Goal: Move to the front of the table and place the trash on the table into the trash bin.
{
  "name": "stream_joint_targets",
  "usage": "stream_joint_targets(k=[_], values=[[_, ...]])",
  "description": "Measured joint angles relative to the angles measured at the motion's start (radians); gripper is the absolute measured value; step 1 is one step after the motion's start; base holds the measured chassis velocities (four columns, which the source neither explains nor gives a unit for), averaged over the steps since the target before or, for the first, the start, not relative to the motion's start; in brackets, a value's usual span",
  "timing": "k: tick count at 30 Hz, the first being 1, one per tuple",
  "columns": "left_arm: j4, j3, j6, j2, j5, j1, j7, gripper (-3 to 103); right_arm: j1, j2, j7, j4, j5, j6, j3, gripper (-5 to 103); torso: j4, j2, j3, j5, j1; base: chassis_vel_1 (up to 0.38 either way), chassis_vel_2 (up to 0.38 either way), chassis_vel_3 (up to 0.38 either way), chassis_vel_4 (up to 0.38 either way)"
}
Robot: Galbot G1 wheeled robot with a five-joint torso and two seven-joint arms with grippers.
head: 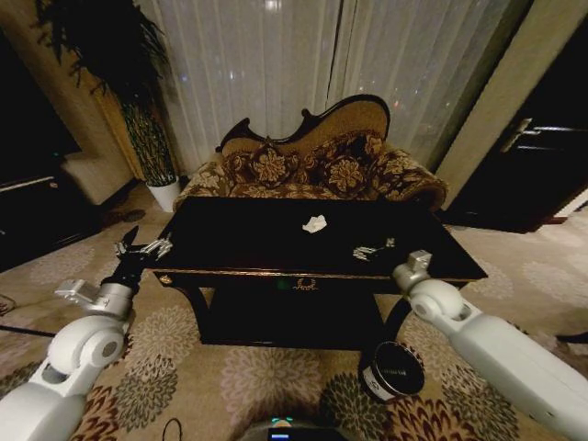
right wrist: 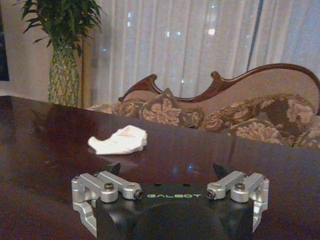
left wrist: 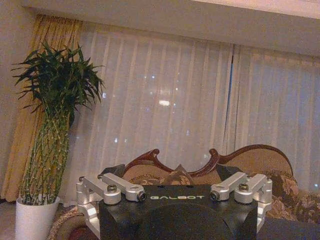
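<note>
- Both white arms enter from the bottom corners of the head view; the trash bin [head: 392,369] stands on the patterned carpet at lower centre-right, just in front of the table's [head: 276,253] near edge and beside the right arm.
- Left gripper [head: 144,246] hovers at the left of the frame, just off the table's left end, its fingers [head: 162,245] spread apart with nothing between them.
- Right gripper [head: 374,250] sits right of centre, low over the glossy dark surface near its front edge; its fingers [right wrist: 113,167] are apart and empty.
- Crumpled white paper [head: 314,223] lies on the surface above centre, beyond the right gripper and well apart from it; in the right wrist view it [right wrist: 119,140] rests just ahead of the open fingers.
- Behind the table, at upper centre, stands a floral sofa [head: 312,165] with a carved dark frame.
- At upper left a tall plant in a white pot [head: 165,195] stands before pale curtains [head: 303,55].
</note>
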Motion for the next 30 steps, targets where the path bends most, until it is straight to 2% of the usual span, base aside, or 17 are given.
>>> stream_joint_targets(k=[8,11,24,30], values=[[0.000,0.000,0.000,0.000,0.000,0.000,0.000,100,0.196,0.035,0.008,-0.069,0.020,-0.012,-0.172,100,0.0001,0.000,0.000,-0.0003,0.000,0.000,0.000,0.000,0.000],[0.000,0.000,0.000,0.000,0.000,0.000,0.000,100,0.275,0.076,0.015,-0.127,0.033,-0.019,-0.259,100,0.0001,0.000,0.000,-0.0002,0.000,0.000,0.000,0.000,0.000],[0.000,0.000,0.000,0.000,0.000,0.000,0.000,100,0.414,0.205,0.014,-0.298,0.030,-0.016,-0.397,100,0.0001,0.000,0.000,-0.0002,0.000,0.000,0.000,0.000,0.000],[0.000,0.000,0.000,0.000,0.000,0.000,0.000,100,0.468,0.230,0.011,-0.335,0.033,-0.015,-0.438,100,0.0000,0.000,0.000,-0.0001,0.000,0.000,0.000,0.000,0.000]])
